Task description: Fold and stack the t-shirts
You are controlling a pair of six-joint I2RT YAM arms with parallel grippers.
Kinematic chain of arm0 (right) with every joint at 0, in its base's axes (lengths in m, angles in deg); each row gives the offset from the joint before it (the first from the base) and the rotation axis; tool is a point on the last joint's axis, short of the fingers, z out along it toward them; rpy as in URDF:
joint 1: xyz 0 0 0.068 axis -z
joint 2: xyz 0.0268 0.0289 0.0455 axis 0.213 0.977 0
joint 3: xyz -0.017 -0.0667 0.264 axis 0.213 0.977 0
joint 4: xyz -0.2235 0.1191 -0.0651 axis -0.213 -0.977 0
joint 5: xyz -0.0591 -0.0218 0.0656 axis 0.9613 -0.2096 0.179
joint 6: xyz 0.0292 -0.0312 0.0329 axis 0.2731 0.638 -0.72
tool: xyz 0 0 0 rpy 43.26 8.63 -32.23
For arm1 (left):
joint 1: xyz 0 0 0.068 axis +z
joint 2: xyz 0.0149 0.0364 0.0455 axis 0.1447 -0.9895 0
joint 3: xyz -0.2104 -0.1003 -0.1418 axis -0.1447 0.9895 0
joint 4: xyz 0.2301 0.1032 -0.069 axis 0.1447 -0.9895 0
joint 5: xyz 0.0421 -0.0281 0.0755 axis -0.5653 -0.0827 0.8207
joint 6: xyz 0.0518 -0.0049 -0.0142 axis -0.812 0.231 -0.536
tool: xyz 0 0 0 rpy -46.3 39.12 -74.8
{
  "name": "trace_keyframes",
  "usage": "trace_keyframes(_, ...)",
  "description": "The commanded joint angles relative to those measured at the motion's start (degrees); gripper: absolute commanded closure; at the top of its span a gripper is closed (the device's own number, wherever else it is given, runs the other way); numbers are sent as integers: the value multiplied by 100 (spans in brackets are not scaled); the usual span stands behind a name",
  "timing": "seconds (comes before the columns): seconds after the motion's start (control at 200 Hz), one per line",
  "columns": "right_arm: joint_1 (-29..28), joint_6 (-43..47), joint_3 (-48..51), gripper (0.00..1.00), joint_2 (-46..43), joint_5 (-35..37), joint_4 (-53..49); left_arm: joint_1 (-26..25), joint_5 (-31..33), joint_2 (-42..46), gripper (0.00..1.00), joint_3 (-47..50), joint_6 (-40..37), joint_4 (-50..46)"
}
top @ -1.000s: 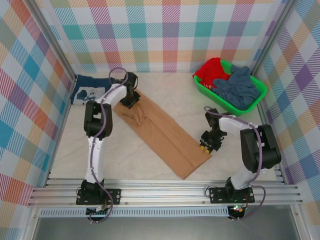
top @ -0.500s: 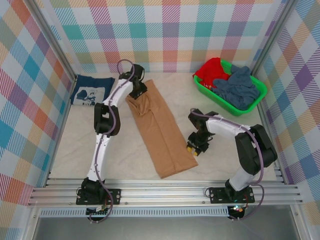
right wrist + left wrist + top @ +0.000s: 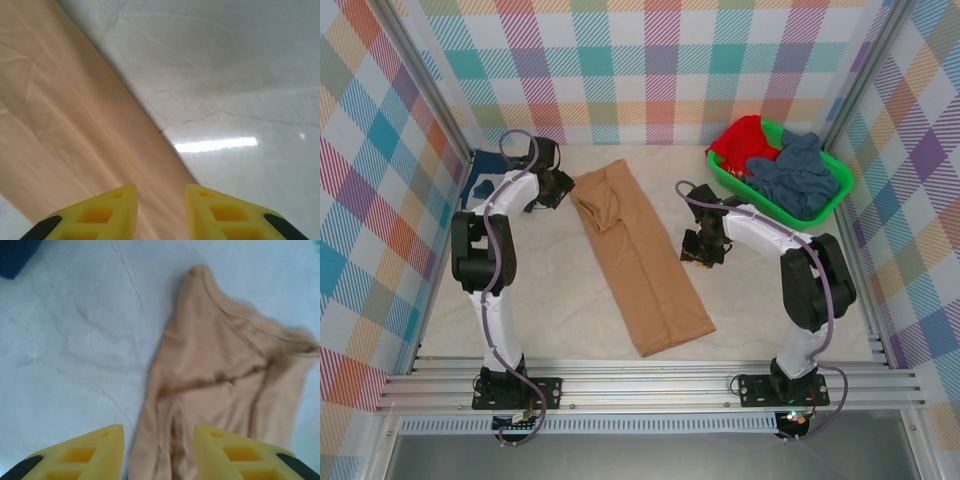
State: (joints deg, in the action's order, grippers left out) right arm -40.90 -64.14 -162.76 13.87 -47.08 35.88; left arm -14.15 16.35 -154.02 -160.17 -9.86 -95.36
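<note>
The tan-orange t-shirt (image 3: 640, 260) lies folded into a long narrow strip running from the far middle of the table toward the near edge. Its collar end (image 3: 225, 365) shows in the left wrist view and its straight side edge (image 3: 65, 125) in the right wrist view. The navy t-shirt (image 3: 478, 180) lies at the far left, partly behind the left arm, and its corner (image 3: 15, 252) shows. My left gripper (image 3: 558, 188) (image 3: 159, 450) is open just left of the tan collar end. My right gripper (image 3: 698, 252) (image 3: 161, 210) is open over the strip's right edge, holding nothing.
A green basket (image 3: 738, 185) at the far right holds a red garment (image 3: 740, 140) and blue-grey clothes (image 3: 800, 175). Checked walls close in the table on three sides. Bare tabletop (image 3: 550, 290) lies on the left of the strip and near the front right.
The tan strip swung to lie more upright, then both grippers let go. The left gripper drew away left toward the navy shirt. The right gripper moved farther up along the strip's right edge.
</note>
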Motion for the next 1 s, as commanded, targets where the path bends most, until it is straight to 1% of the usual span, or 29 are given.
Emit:
trace_keyframes(0.0,-75,340,-180,70,223,-168,132,-90,-330,-351,60,-350,-433,244)
trace_keyframes(0.07,-93,355,-185,70,367,-252,197,-91,-252,-483,60,-413,-478,260)
trace_keyframes(0.19,-106,341,-149,70,501,-221,217,-127,-399,-564,58,-380,-412,526)
trace_keyframes(0.305,-120,334,-102,69,575,-273,269,-243,-304,-544,58,-394,-356,630)
trace_keyframes(0.405,-154,305,-94,69,684,-274,253,-296,-92,-619,59,-556,-288,325)
trace_keyframes(0.48,-199,290,-84,69,737,-308,297,-330,92,-544,59,-449,-258,273)
trace_keyframes(0.56,-238,258,-93,69,845,-335,306,-333,0,-521,58,-264,-198,395)
trace_keyframes(0.6,-261,236,-80,69,890,-335,313,-334,-71,-641,59,-348,-182,228)
trace_keyframes(0.655,-292,205,-58,69,951,-305,298,-339,-40,-899,62,-704,-210,-311)
trace_keyframes(0.735,-346,141,-55,69,1073,-282,194,-333,368,-1154,69,-1067,-196,-1032)
trace_keyframes(0.795,-424,106,-20,70,1134,-274,127,-330,511,-1188,71,-1068,-158,-1054)
trace_keyframes(0.89,-611,-18,138,70,1100,-260,120,-326,293,-1344,71,-1135,-32,-740)
trace_keyframes(0.995,-872,-256,346,70,1026,-379,181,-375,-10,-1758,71,-1567,12,-593)
